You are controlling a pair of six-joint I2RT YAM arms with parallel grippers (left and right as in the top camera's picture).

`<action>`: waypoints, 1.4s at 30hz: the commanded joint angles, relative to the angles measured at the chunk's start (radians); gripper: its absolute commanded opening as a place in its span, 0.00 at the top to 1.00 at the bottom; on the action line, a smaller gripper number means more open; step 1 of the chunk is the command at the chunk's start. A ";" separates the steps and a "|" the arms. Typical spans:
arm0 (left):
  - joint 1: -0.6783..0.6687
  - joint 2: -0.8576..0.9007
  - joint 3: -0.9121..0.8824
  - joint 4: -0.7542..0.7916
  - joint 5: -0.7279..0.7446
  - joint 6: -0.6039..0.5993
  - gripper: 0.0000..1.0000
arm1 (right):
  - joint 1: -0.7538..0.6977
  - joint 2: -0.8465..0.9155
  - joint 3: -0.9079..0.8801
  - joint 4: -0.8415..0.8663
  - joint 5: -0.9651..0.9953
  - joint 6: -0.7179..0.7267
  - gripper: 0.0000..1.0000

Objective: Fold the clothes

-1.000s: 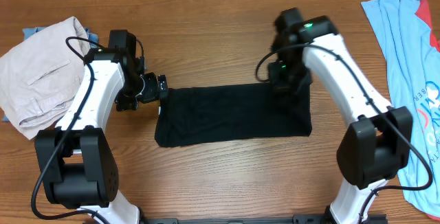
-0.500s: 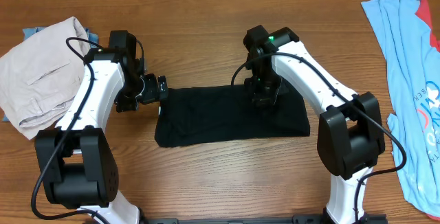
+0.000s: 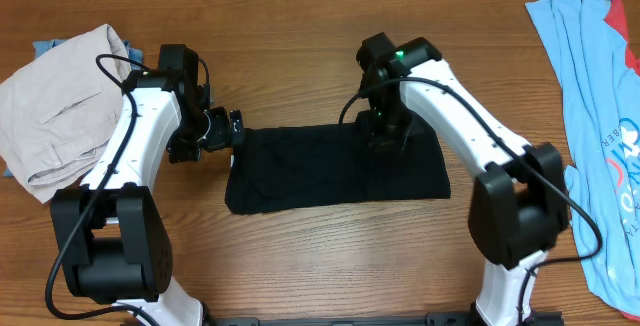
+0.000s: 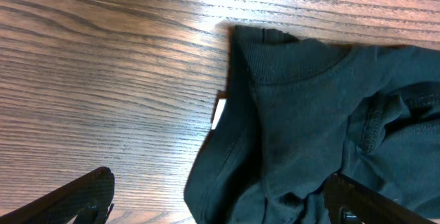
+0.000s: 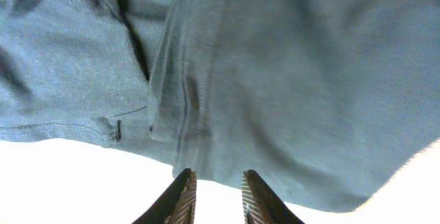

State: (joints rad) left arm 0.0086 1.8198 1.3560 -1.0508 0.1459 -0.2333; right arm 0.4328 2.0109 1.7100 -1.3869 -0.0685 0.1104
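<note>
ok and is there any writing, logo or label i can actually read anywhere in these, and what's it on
No text can be read in any view.
Light-blue tee: a round graphic with lettering, too small and cut off by the frame edge to read.
Black shirt: a white neck label peeks out from under the fabric, no text showing.
Beige trousers: no print visible.
</note>
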 commanded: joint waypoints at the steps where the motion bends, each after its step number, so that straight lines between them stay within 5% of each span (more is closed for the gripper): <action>1: 0.004 0.009 0.021 0.002 0.011 -0.002 0.00 | -0.018 -0.089 0.035 -0.003 0.064 0.032 0.74; 23: 0.004 0.009 -0.024 -0.029 0.059 0.029 0.00 | -0.064 -0.084 -0.097 0.104 0.135 0.126 0.68; 38: 0.001 0.011 -0.276 0.278 0.191 0.101 0.00 | -0.064 -0.084 -0.098 0.103 0.135 0.126 0.67; 42: -0.013 0.011 -0.324 0.334 0.242 0.128 0.08 | -0.064 -0.084 -0.098 0.103 0.135 0.126 0.67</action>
State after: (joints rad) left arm 0.0082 1.8183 1.0752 -0.7410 0.3016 -0.1555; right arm 0.3679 1.9404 1.6157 -1.2854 0.0593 0.2317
